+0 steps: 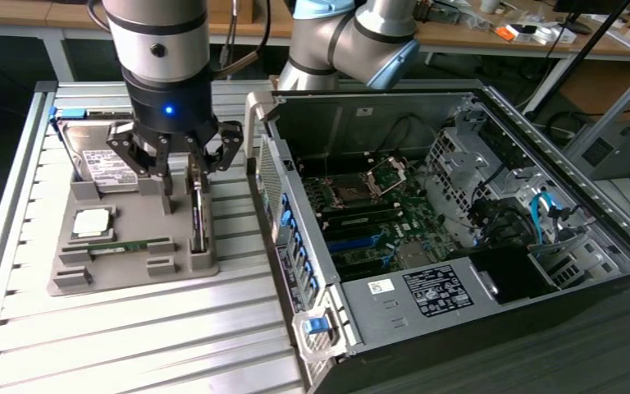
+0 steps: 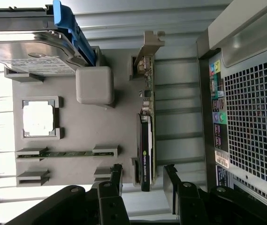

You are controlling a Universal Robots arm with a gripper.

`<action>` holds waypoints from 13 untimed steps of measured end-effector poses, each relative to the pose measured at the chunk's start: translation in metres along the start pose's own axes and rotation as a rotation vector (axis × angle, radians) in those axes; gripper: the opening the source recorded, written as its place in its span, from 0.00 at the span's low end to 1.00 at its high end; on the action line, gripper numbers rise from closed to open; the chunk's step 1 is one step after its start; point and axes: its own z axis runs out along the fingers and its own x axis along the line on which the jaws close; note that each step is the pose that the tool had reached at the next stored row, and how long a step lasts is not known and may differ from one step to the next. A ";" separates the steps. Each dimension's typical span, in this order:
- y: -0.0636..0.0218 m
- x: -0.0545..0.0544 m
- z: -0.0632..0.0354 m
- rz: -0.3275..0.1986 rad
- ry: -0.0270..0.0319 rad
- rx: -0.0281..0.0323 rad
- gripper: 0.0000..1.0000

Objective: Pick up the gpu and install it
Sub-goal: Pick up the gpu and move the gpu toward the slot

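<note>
Between the black gripper (image 2: 143,169) fingers, thin flat gpu card (image 2: 146,154): black cooler, green board edge, pale silver bracket. Beyond the fingertips, moulded grey plastic tray (image 2: 95,126); narrow green memory stick (image 2: 67,153); silver hard drive (image 2: 30,51), white label, blue rail. Beside the gripper, grey metal computer case (image 2: 255,117), grid of small dark holes.

bright, even overhead light; glare on the ribbed table (image 1: 129,328); computer case (image 1: 348,123) interior shadowed.

Your exterior view looks down from high on the computer case (image 1: 381,115) and grey tray (image 1: 112,277); your wrist view, behind the gripper (image 2: 143,171), hangs close over that tray (image 2: 100,126) (shared ground).
</note>
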 end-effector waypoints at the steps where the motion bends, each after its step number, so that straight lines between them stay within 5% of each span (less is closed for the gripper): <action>1: 0.0000 0.000 0.0004 0.000 0.0000 -0.0001 0.48; 13: -0.0002 0.000 0.0048 0.000 0.0000 0.0000 0.48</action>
